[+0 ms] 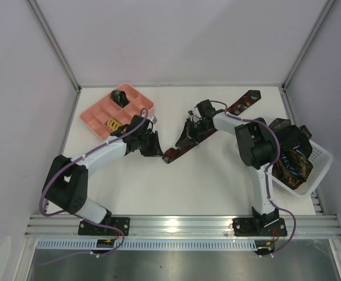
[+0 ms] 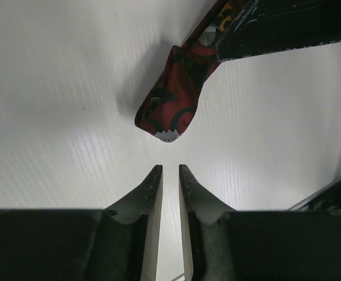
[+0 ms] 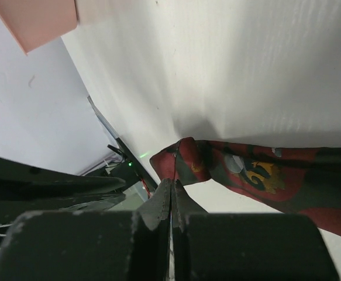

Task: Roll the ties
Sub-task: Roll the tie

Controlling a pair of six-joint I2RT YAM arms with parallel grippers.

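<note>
Left wrist: left gripper, fingers narrowly apart, is facing the red-and-black patterned fabric tie at twelve o'clock; right gripper is shut just above it; advisably, grip the tip squarely.

Pink tray, white basket, white table

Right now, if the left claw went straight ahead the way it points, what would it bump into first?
Probably the end of the red tie, ahead of the left claw; nothing shows between them, though depth is unclear.
</note>
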